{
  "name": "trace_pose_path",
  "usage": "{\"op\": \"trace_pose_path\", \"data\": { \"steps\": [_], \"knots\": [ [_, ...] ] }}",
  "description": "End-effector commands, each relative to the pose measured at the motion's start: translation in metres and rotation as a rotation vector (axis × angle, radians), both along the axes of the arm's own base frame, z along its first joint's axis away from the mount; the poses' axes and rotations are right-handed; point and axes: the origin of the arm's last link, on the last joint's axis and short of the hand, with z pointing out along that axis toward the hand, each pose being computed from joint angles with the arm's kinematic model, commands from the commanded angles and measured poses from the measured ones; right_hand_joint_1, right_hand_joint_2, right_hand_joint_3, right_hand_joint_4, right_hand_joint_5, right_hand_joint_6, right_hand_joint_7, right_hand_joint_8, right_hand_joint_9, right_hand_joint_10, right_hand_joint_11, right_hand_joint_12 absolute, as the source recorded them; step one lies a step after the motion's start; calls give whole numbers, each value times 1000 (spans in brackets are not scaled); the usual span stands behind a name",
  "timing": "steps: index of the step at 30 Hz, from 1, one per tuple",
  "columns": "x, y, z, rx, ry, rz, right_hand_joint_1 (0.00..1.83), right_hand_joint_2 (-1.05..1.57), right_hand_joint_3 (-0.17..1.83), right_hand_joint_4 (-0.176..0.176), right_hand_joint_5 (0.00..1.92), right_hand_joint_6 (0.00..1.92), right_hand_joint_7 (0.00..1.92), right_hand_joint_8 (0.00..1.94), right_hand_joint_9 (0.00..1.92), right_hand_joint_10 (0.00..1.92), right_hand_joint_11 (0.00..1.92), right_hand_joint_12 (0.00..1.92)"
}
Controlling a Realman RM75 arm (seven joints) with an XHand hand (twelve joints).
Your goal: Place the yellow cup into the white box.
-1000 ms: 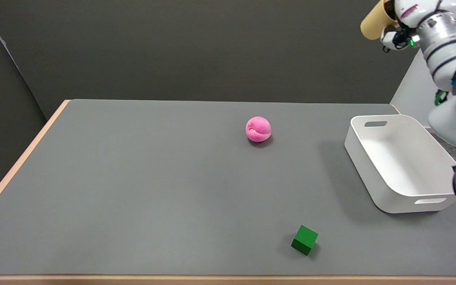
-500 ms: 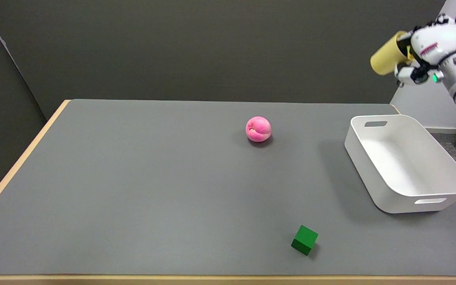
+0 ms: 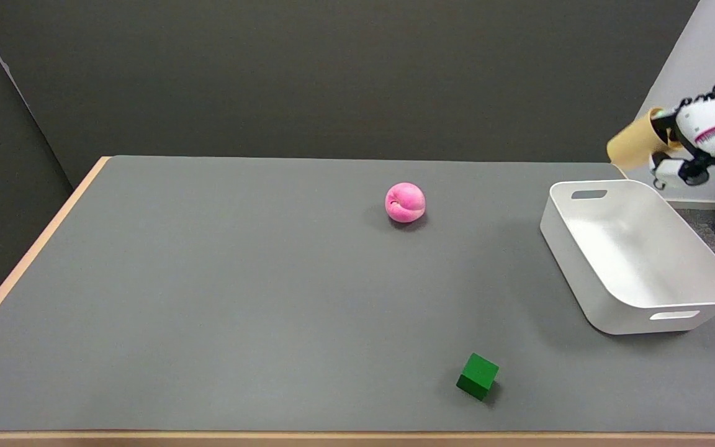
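The yellow cup (image 3: 632, 143) lies tilted on its side in the air, its base pointing left, gripped by my right hand (image 3: 702, 139) at the picture's right edge. Cup and hand hang above and just behind the far right corner of the white box (image 3: 587, 261), which sits on the table's right side with nothing visible inside. Part of the cup's mouth is hidden by the hand.
A pink peach (image 3: 405, 202) rests near the table's middle, left of the box. A green cube (image 3: 478, 375) sits close to the near edge. The grey table (image 3: 239, 298) has tan edges; a pale wall stands behind the hand.
My right hand has come down and to the right with the cup, from the upper right corner to just above the box's far rim. The arm has swung out of view.
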Motion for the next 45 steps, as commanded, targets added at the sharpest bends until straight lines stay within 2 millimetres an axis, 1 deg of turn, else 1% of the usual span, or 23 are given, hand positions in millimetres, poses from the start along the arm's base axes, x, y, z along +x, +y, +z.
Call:
{"op": "trace_pose_path", "data": {
  "steps": [1, 2, 4, 8, 13, 14, 16, 18, 21, 23, 25, 26, 27, 28, 29, 32, 34, 36, 39, 40, 42, 44, 45],
  "knots": [
    [-37, 36, 10, -14, -45, -106, 880, 964, 658, 176, 711, 1576, 643, 902, 436, 876, 145, 1148],
    [-40, 34, 8, -7, -45, -115, 878, 962, 667, 176, 709, 1583, 644, 899, 437, 873, 152, 1133],
    [-43, 32, 4, 0, -48, -123, 863, 948, 732, 176, 693, 1637, 650, 876, 444, 845, 199, 1027],
    [-49, 30, 0, 4, -57, -139, 864, 947, 732, 176, 694, 1636, 651, 876, 444, 847, 198, 1028],
    [-67, 27, -9, 21, -84, -184, 865, 946, 731, 176, 695, 1634, 656, 878, 445, 848, 201, 1036],
    [-70, 27, -5, 9, -76, -192, 865, 946, 731, 176, 695, 1634, 657, 879, 445, 848, 201, 1036],
    [-73, 25, -12, 27, -95, -193, 865, 946, 731, 176, 695, 1634, 657, 879, 445, 849, 201, 1038],
    [-74, 23, -14, 30, -99, -192, 867, 945, 731, 176, 698, 1631, 658, 880, 445, 849, 201, 1040],
    [-74, 23, -14, 29, -107, -187, 883, 959, 662, 176, 715, 1572, 652, 908, 436, 882, 148, 1162],
    [-75, 23, -14, 29, -116, -184, 883, 959, 662, 176, 715, 1572, 652, 908, 437, 882, 148, 1163],
    [-74, 22, -14, 27, -116, -181, 409, 698, 844, 9, 386, 785, 424, 496, 315, 784, 111, 1154],
    [-74, 21, -13, 21, -117, -181, 301, 644, 858, -27, 267, 582, 313, 390, 249, 719, 90, 1153],
    [-73, 21, -13, 19, -116, -181, 232, 612, 853, -49, 166, 437, 207, 315, 185, 651, 68, 1153],
    [-73, 20, -13, 17, -116, -180, 182, 576, 863, -61, 85, 331, 115, 255, 118, 596, 51, 1145],
    [-73, 20, -13, 15, -117, -179, 159, 541, 889, -61, 36, 277, 46, 216, 55, 559, 40, 1128],
    [-71, 17, -13, 14, -120, -167, 146, 532, 854, -69, -1, 197, -1, 156, 3, 512, 20, 1175],
    [-70, 16, -13, 17, -122, -161, 115, 510, 822, -74, -1, 16, -1, 12, -1, 447, 22, 1181],
    [-70, 13, -14, 23, -128, -155, 95, 470, 841, -72, -1, -1, -1, -1, -1, 447, 45, 1141],
    [-65, 7, -16, 39, -129, -130, 142, 496, 784, -61, -1, -1, -1, -1, -1, 397, 34, 1157],
    [-61, 4, -18, 48, -130, -109, 149, 498, 774, -55, -1, -1, -1, -1, -1, 369, 32, 1149],
    [-49, -6, -22, 79, -134, -54, 162, 492, 788, -49, -1, -1, -1, -1, -1, 242, 4, 1099],
    [-29, -20, -29, 133, -159, 45, 156, 520, 747, -45, -1, -1, -1, -1, -1, 169, -1, 1042],
    [-23, -25, -31, 149, -168, 72, 137, 525, 767, -46, -1, -1, -1, -1, -1, 138, -1, 1003]
  ]
}}
